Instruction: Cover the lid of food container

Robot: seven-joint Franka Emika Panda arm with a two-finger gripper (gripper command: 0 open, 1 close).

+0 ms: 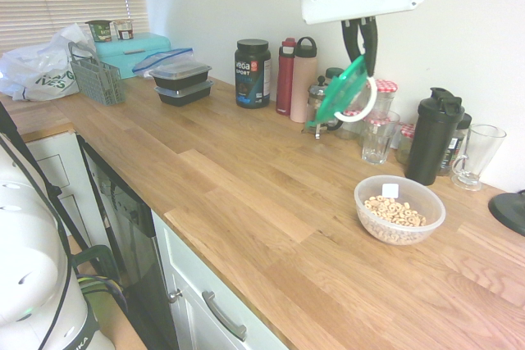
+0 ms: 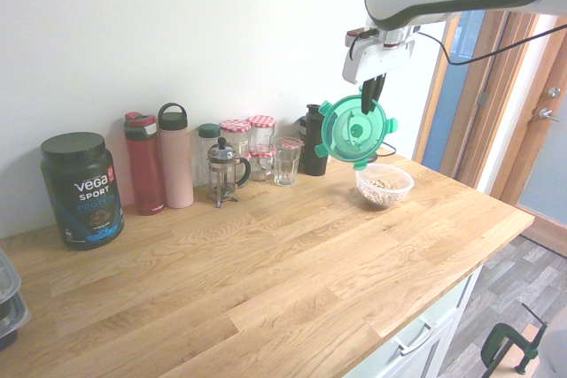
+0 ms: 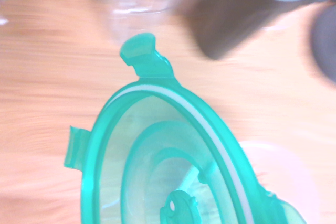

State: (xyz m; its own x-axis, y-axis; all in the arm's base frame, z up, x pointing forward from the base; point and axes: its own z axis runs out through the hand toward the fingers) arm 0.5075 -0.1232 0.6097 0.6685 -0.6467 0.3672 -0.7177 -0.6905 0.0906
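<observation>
With the two-finger gripper [image 1: 361, 47] closed on the steeply tilted green lid [image 1: 343, 92] above the countertop [image 1: 246, 227], the cereal bowl [image 1: 399, 211] stands below it, displaced toward the shaker-bottle end; the coming move likely requires lateral travel, levelling and descent.

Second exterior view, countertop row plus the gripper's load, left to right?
Black Vega Sport tub → red bottle → pink bottle → French press → glass mug → green lid, held up by the gripper → bowl of cereal rings.
</observation>
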